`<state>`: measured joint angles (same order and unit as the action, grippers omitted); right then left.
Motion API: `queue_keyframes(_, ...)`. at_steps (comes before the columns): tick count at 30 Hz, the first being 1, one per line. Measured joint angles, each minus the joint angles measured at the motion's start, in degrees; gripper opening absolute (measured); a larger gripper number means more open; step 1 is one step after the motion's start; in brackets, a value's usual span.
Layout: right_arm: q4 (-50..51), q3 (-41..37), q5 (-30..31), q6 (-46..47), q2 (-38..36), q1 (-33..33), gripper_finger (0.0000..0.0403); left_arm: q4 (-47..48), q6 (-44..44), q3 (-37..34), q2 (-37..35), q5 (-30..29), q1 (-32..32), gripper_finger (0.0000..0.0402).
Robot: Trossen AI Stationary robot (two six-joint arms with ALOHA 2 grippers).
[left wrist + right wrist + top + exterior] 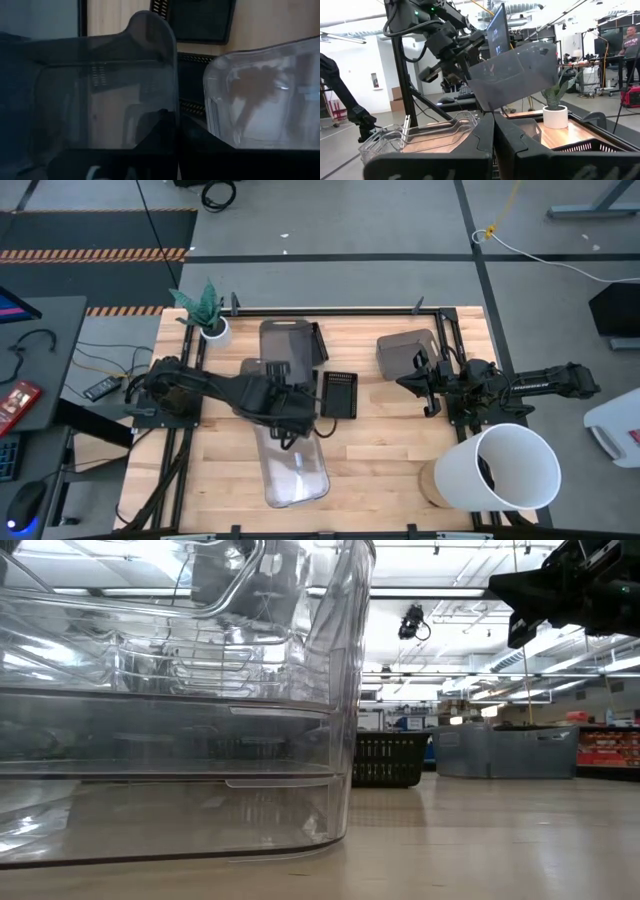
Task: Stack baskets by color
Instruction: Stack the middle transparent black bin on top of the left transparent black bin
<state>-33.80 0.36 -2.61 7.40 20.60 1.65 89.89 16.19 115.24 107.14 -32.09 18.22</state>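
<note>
Near the table's [220, 480] middle, toward the front edge: clear basket [292, 465]. Behind it, lifted off the wood in the left gripper [283, 418]: grey basket [287, 345]. Just right of those: slotted tray [338, 393], flat. Farther right, resting on the table by the right gripper [428, 383]: second grey basket [405, 352]. Back left corner: plant pot [214, 330]. Front right corner: bucket [500, 467].

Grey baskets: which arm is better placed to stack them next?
Probably left: the left gripper holds one grey basket aloft; the right gripper is shut, empty, beside the other grey basket.
</note>
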Motion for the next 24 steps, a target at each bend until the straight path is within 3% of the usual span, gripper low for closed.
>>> queue_keyframes(8,0.0,0.0,0.0,0.0,0.0,0.0,0.0010,-0.7,1.7,-15.6,-7.4,-2.2,0.8,0.0004)
queue_keyframes(12,0.0,0.0,0.0,0.0,0.0,0.0,0.0010,-5.9,1.7,-24.5,-13.6,-2.5,1.0,0.0004)
queue_keyframes(24,0.0,0.0,0.0,0.0,0.0,0.0,0.0010,-19.1,1.6,-45.6,-29.5,6.3,0.7,0.0004)
